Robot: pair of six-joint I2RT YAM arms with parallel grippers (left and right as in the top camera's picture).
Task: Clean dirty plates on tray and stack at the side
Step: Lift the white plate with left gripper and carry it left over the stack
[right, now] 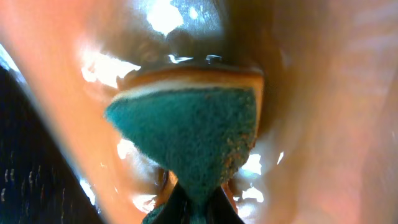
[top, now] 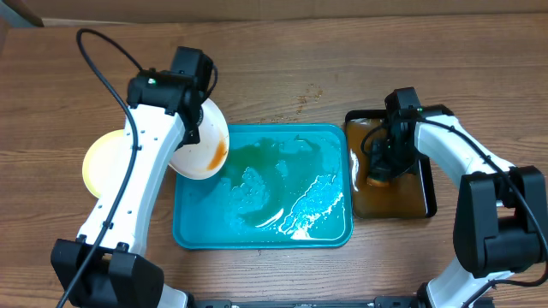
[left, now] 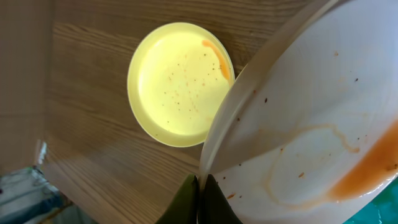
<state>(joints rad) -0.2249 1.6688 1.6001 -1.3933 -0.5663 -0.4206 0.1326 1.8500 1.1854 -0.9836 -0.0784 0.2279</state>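
My left gripper (top: 195, 127) (left: 200, 186) is shut on the rim of a white dirty plate (top: 205, 144) (left: 311, 124). It holds the plate tilted over the left edge of the teal tray (top: 261, 242), and orange-brown liquid has pooled at the plate's low side. A pale yellow plate (top: 103, 162) (left: 177, 81) with small specks and an orange smear lies flat on the table left of the tray. My right gripper (top: 378, 164) (right: 199, 200) is shut on a green-faced sponge (right: 186, 130) (top: 377, 180), down in the brown liquid.
A black tray (top: 428, 205) of brownish liquid stands right of the teal tray, touching its side. The teal tray's floor is wet and shiny. Cables run from both arms. Bare wooden table lies behind and in front.
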